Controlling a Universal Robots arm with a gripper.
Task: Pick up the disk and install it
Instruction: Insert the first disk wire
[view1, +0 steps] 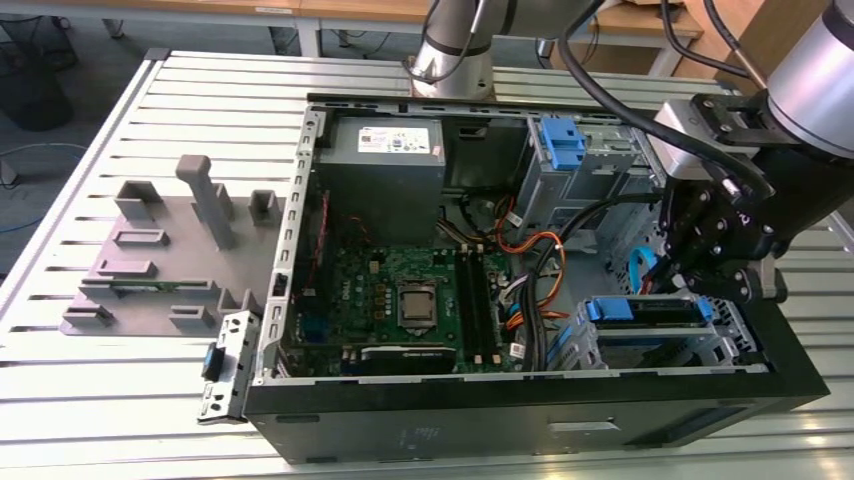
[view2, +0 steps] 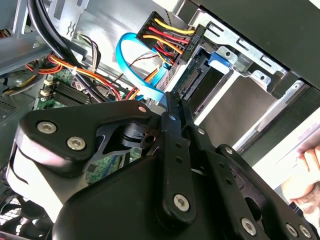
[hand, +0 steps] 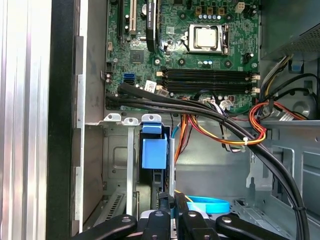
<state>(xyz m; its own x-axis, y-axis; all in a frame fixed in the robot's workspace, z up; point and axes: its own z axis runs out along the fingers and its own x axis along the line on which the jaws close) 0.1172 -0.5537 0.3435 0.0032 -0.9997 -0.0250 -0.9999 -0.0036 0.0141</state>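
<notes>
- Case (view1: 801, 385): an open computer tower lying on its side on a slatted table (view1: 80, 420), motherboard (view1: 400, 290) facing up.
- Gripper (view1: 721, 285): it hangs inside the case at the exterior view's right; in both wrist views the fingers meet with no gap and hold nothing.
- Disk (view1: 645, 312): it sits in the drive cage directly below the gripper, long axis running across the exterior view, apparently seated.
- Its look: blue carrier ends, flat black body between them.

The gripper (view1: 717, 285) hides part of the disk (view1: 647, 312).
</notes>
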